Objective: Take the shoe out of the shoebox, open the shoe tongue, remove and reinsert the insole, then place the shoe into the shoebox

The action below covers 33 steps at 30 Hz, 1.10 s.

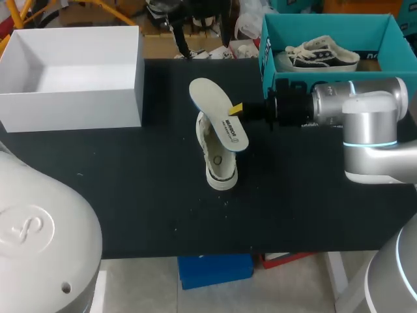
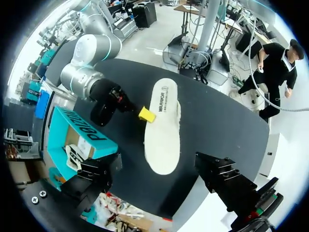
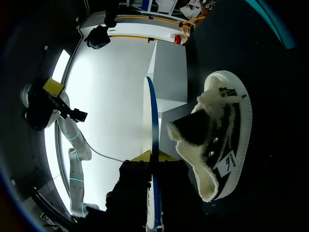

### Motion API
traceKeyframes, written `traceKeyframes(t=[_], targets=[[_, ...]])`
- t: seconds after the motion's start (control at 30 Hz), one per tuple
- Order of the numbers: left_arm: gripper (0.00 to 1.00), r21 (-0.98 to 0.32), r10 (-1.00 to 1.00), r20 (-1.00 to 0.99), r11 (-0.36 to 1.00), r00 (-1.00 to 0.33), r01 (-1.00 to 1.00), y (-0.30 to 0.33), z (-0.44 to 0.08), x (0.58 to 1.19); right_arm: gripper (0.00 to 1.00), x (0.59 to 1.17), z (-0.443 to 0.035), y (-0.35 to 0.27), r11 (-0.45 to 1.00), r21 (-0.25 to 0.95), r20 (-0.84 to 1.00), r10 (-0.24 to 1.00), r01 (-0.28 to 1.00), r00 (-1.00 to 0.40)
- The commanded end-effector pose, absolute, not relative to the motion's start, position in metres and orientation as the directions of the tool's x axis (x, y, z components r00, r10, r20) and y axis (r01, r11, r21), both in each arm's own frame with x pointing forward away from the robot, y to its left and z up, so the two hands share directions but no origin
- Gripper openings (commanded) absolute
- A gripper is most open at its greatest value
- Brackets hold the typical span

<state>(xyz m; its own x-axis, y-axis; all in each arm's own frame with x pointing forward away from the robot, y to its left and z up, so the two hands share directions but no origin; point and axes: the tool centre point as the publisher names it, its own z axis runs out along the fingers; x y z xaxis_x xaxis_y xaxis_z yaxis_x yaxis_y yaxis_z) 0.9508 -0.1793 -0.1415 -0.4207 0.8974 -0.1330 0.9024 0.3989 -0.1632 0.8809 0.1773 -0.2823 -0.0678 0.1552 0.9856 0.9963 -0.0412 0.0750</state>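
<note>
Right gripper is pinching the insole at its side edge. In the right wrist view both yellow tips press the thin sheet from two sides, and it shows edge-on as a narrow blue-and-white line. The insole is a flat foot-shaped pad with a pale cream top, a blue rim and small print near the heel (too small to read). It is held up off the table, tilted, over the toe end of the shoe.

The shoe stands on its sole mid-table, out of the shoebox, with its mouth open upward. It is black canvas on a white rubber sole. The right wrist view shows fuzzy lining, metal eyelets and a small side tag, with the shoe just beside the gripper.

The right arm comes in level from the right side — silver barrel, black wrist.

Left gripper hangs high above, looking straight down on the insole. Its black fingers are spread wide apart with nothing between them touching.

The shoebox is teal card, lid off, at the far right corner of the table. Inside lies a second sneaker — black and white with pale laces. A white box with plain smooth walls stands open-topped at the far left corner, well apart from the shoe.
</note>
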Motion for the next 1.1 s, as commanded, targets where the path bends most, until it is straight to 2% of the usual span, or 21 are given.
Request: traceKeyframes(t=[0.03, 1.1], targets=[[1.0, -0.148, 0.896, -0.165, 0.39, -0.412, 0.909, -0.179, -0.147, 0.942, 0.0, 0.88, -0.282, 0.178, -0.043, 0.075, 0.985, 0.158, 0.996, -0.067], [1.0, -0.098, 0.948, -0.043, 0.31, -0.316, 0.946, -0.231, -0.187, 0.869, 0.0, 0.88, -0.282, 0.178, -0.043, 0.075, 0.985, 0.158, 0.996, -0.067]])
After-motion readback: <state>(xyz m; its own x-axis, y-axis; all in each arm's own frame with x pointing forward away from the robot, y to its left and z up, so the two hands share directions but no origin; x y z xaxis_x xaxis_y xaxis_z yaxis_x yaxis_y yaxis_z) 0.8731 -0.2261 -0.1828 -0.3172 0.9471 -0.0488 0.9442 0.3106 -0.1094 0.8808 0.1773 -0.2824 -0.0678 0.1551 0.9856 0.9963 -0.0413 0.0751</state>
